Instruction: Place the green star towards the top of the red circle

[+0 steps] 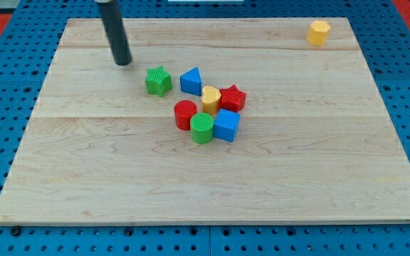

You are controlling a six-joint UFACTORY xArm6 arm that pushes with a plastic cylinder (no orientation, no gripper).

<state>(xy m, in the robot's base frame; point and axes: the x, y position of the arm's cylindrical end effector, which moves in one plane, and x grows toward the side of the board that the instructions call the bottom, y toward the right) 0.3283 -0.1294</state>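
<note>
Wooden worktop (84,163). My tip (123,62) toward upper left, no pincer fitted, apart from green star (158,81) just below-right. Red circle (185,114) lower right of star, seemingly touching green cylinder (202,128); blue triangular block (191,81) beside star.

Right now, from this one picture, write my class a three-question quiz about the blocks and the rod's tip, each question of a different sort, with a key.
1. True or false: my tip touches the green star.
2. Which block lies nearest the red circle? A) green circle B) yellow block at the view's top right C) green star
3. Fill in: right of the green star sits the blue ____.

Key: 1 false, it stands apart, up and to the view's left; 2 A; 3 triangle.
</note>
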